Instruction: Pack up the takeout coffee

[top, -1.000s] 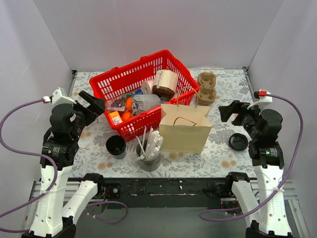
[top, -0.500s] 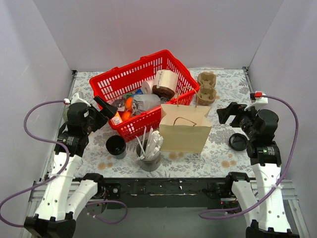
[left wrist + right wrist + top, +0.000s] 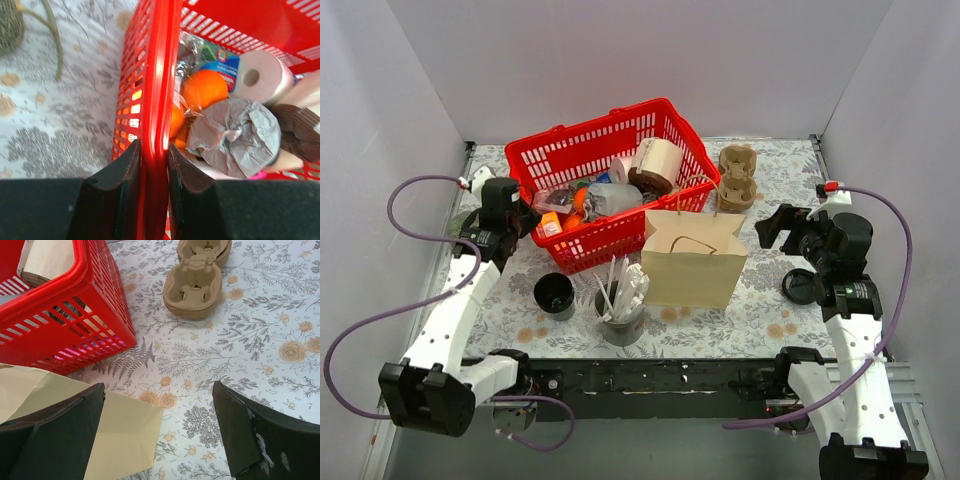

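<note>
The left gripper (image 3: 152, 148) clamps the red basket (image 3: 161, 60) rim and should pull level and slowly; the right gripper (image 3: 159, 390) stands open.

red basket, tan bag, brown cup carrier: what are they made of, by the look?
Red basket: probably moulded plastic, glossy. It has slotted lattice walls and bright highlights along the rim.
Bag: kraft paper, matte tan, with sharp fold creases. The handle material is too small to tell.
Cup carrier: looks like moulded pulp fibre, with a dull brown, slightly rough surface and soft rounded edges.
</note>
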